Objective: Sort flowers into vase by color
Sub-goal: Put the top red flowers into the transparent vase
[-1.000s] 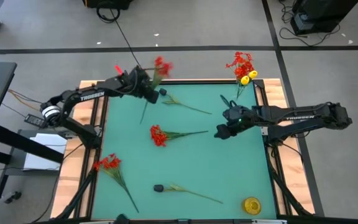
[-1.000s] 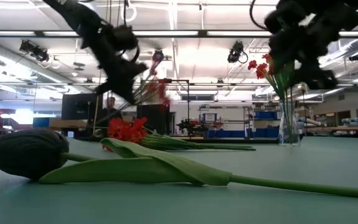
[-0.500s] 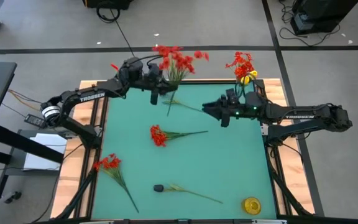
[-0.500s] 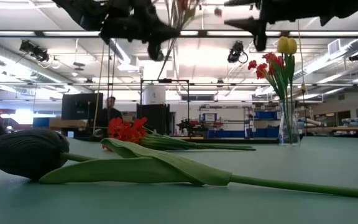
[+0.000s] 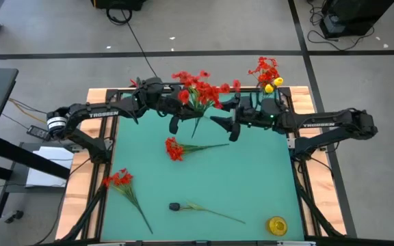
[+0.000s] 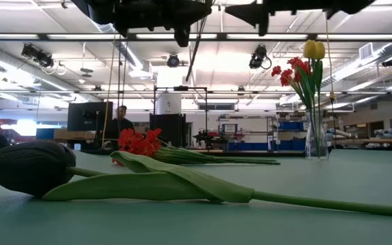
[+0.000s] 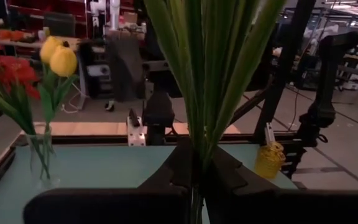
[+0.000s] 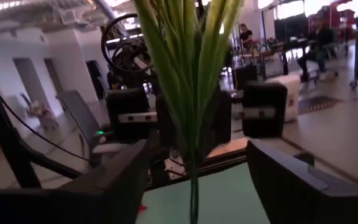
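High view: left gripper holds a red flower upright above the far edge of the table; right gripper faces it from just beside, stem between the two. The vase with red and yellow blooms stands at the far right corner. Two red flowers and two dark ones lie on the mat.

Low view: both arms show only at the top edge; the held stem hangs down between them. Dark flower lies nearest the camera.

Left wrist view: fingers closed on the stem.

Right wrist view: fingers apart, stem between them, apparently not yet pinched, though the contact point is hard to read.

Step in hand, as I judge it: a handover. The right should close low on the stem before the left lets go, then carry it to the vase.

Versus a second ago: the left arm has swung the flower toward centre, and the right arm has risen from the mat to meet it.
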Robot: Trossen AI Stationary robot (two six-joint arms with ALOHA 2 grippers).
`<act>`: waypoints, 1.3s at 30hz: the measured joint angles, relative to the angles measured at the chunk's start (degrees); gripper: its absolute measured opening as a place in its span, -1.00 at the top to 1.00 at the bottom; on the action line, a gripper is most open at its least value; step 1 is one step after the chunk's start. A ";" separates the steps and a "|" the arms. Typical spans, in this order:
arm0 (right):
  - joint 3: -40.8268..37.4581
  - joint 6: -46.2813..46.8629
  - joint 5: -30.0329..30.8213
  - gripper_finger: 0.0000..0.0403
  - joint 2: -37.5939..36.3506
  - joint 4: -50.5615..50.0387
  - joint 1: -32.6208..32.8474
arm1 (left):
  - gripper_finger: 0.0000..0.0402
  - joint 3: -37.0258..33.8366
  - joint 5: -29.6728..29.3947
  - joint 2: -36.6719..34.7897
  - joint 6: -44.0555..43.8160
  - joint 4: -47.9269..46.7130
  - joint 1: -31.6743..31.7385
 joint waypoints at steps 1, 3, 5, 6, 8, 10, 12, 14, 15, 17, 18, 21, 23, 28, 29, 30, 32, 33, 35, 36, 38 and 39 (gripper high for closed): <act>1.14 -0.84 -0.24 -0.42 1.25 0.00 0.00 | 0.88 0.00 -0.13 0.00 0.00 -0.13 -0.15; 3.31 -1.55 -0.73 -0.43 3.62 -0.10 0.00 | 0.88 0.00 -0.23 0.00 0.04 -0.14 -0.28; 5.39 -1.66 -0.84 -0.39 5.69 -0.04 -0.04 | 0.88 0.00 -0.43 0.00 0.04 -0.24 -0.29; 6.24 -1.68 -0.88 -0.36 6.47 0.00 -0.15 | 0.88 0.00 -0.44 0.00 0.04 -0.36 -0.27; 7.68 -1.68 -0.97 -0.24 7.85 0.00 -0.26 | 0.88 0.00 -0.76 0.00 0.04 -0.55 -0.29; 8.74 -1.66 -0.91 -0.08 8.71 -0.10 -0.46 | 0.88 0.00 -1.40 0.00 0.02 -1.11 -0.29; 9.68 -1.40 -0.99 0.13 9.31 -0.05 -0.68 | 0.88 0.00 -2.32 0.00 -0.17 -2.08 -0.27; 10.24 -1.19 -1.13 0.37 9.88 -0.01 -1.01 | 0.88 0.00 -4.02 0.00 -0.38 -2.50 -0.27; 10.39 -1.00 -1.33 0.50 10.00 -0.07 -1.20 | 0.87 0.00 -4.99 0.00 -0.36 -2.72 -0.25; 10.65 -0.79 -1.56 0.78 10.20 -0.82 -1.65 | 0.85 0.00 -7.40 0.00 -0.38 -2.83 -0.27; 10.81 -0.82 -1.52 0.87 10.20 -1.52 -1.88 | 0.83 0.00 -8.55 0.00 -0.38 -2.89 -0.31; 10.86 -1.29 0.61 0.91 9.59 -3.00 -2.23 | 0.71 0.00 -11.26 0.03 -0.40 -2.85 -0.23; 10.86 -1.95 3.76 0.93 8.43 -5.28 -2.23 | 0.60 0.00 -13.85 0.04 -0.40 -2.61 -0.18; 10.86 -7.15 14.94 0.94 3.10 -14.09 -0.99 | 0.31 0.02 -15.39 -0.08 -0.64 -2.30 1.50; 10.86 -7.76 17.23 0.94 1.69 -16.67 -0.60 | 0.26 0.02 -15.36 -0.27 -0.84 -2.35 1.97; 10.86 -8.18 19.67 0.94 0.24 -19.46 -0.13 | 0.21 0.01 -15.32 -0.72 -1.42 -2.89 2.52; 10.86 -8.44 25.70 0.94 -2.71 -25.06 1.18 | 0.14 0.06 -15.09 -1.19 -1.97 -2.44 3.54; 10.86 -8.00 28.66 0.94 -4.41 -28.24 1.94 | 0.11 0.15 -15.13 -1.28 -2.23 -2.30 4.11; 10.86 -5.29 33.88 0.94 -7.71 -34.02 3.43 | 0.07 0.06 -15.15 -1.64 -3.03 -2.91 5.21; 10.84 -2.98 36.22 0.94 -9.48 -37.10 4.11 | 0.06 0.02 -15.16 -1.86 -3.49 -3.19 5.77; 10.84 1.62 41.72 0.94 -12.84 -42.44 5.60 | 0.06 0.05 -15.13 -2.09 -3.65 -2.67 6.38; 10.84 3.21 44.79 0.94 -14.46 -44.81 6.45 | 0.06 0.07 -15.10 -2.14 -3.73 -2.65 6.57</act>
